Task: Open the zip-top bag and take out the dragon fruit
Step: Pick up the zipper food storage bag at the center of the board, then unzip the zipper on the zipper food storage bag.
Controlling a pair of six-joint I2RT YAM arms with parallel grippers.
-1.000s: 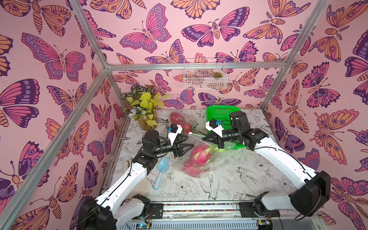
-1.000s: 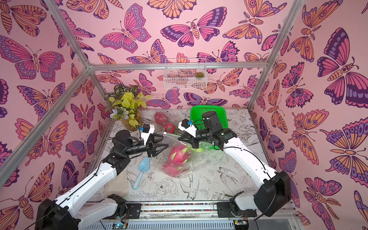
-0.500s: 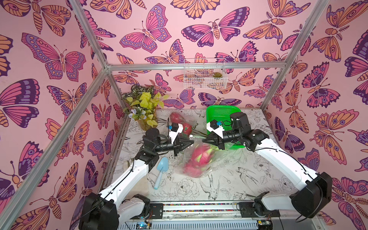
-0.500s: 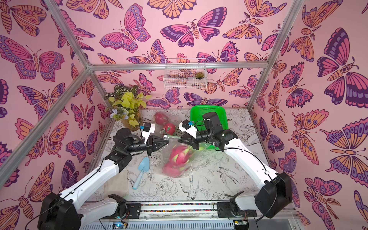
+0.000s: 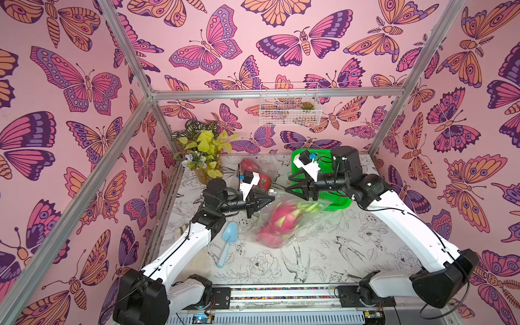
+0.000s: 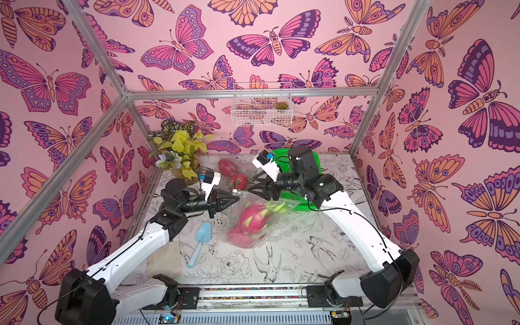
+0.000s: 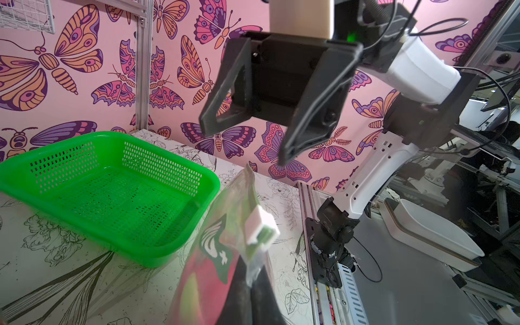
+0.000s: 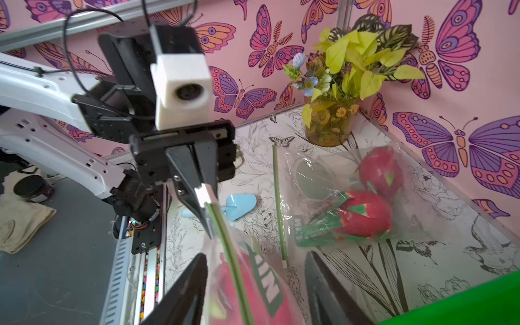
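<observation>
A clear zip-top bag (image 5: 284,225) (image 6: 253,222) with pink dragon fruit (image 5: 281,216) inside hangs from its top corner in mid-table. My left gripper (image 5: 271,198) (image 6: 237,199) is shut on the bag's zip edge, right by the white slider (image 7: 261,228); in the left wrist view its closed fingers (image 7: 250,298) pinch the plastic. My right gripper (image 5: 292,187) (image 8: 253,289) stands open just beyond that corner, with the green zip strip (image 8: 230,253) running between its fingers untouched.
A second bag (image 5: 256,176) (image 8: 351,197) holding dragon fruit (image 8: 380,168) lies at the back. A green basket (image 5: 337,202) (image 7: 112,191) sits under the right arm. A blue scoop (image 5: 228,242) lies front left, a potted plant (image 5: 205,152) in the back left corner.
The left gripper shut on the bag's top edge. The right gripper, which held that edge, opened and let go.
</observation>
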